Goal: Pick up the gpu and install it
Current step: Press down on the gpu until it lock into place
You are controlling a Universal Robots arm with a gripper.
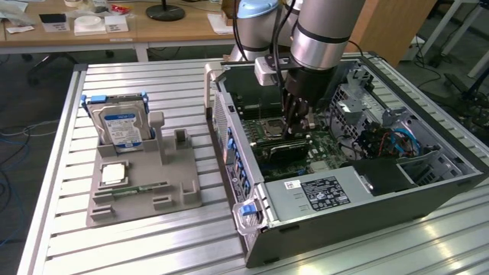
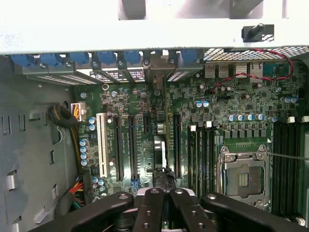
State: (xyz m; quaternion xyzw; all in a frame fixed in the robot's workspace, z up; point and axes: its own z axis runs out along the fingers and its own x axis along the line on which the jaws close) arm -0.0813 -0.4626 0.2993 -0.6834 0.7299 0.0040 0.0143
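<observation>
The gpu [image 1: 287, 150] stands on edge in a slot of the motherboard [image 1: 324, 150] inside the open computer case [image 1: 367, 223]. In the wrist view the gpu [image 2: 159, 150] shows edge-on as a thin dark strip. It runs from its metal bracket [image 2: 157, 67] at the case's rear wall down to my fingers. My gripper [image 1: 294, 130] reaches down into the case directly over the card. Here the gripper [image 2: 165, 195] is shut, its black fingers [image 2: 149, 210] drawn together right at the card's upper edge. Whether they touch the card I cannot tell.
A grey parts holder [image 1: 180, 195] lies on the slatted table at the exterior view's left, carrying a hard drive [image 1: 122, 129], a memory stick [image 1: 141, 187] and a square chip [image 1: 113, 173]. Inside the case are the power supply [image 1: 324, 192], cables [image 1: 390, 143] and the processor socket [image 2: 243, 179].
</observation>
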